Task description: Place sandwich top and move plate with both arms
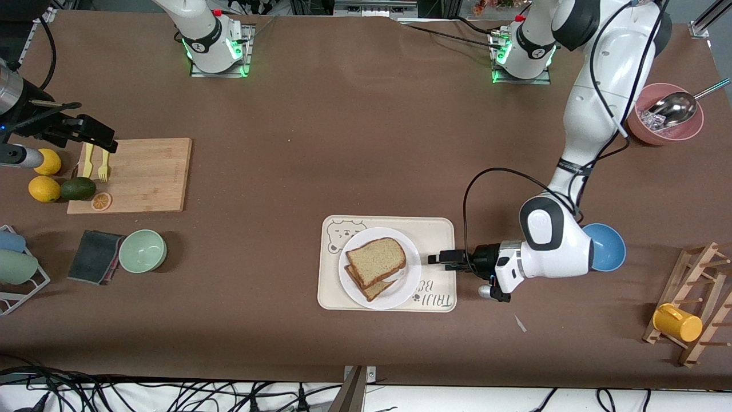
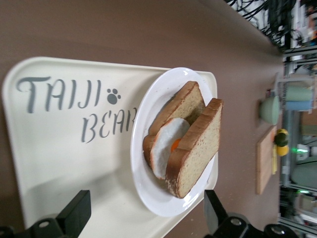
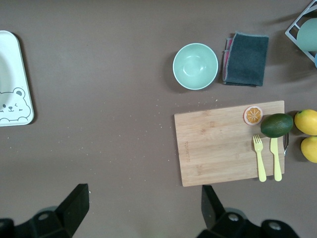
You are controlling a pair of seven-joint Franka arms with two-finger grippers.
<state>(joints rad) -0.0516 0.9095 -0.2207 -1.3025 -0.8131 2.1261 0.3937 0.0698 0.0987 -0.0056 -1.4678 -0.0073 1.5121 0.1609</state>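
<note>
My left hand [image 1: 436, 258] is low over the bear-print tray [image 1: 440, 229], at the edge toward the left arm's end of the worktop [image 1: 354, 131], its two fingers [image 2: 74, 213] spread wide and empty, pointing at the plate [image 1: 351, 286] without touching it. The one white plate rests on the one tray and carries two bread slices: the sandwich top [image 1: 376, 260] lies on the lower slice with a fried egg [image 2: 166, 146] between them. My right hand [image 1: 94, 133] waits above the cutting board [image 1: 148, 171], fingers [image 3: 74, 208] wide and holding nothing. Near that board I count two lemons [image 1: 44, 189], one avocado [image 1: 78, 188] and one green bowl [image 1: 143, 250]
</note>
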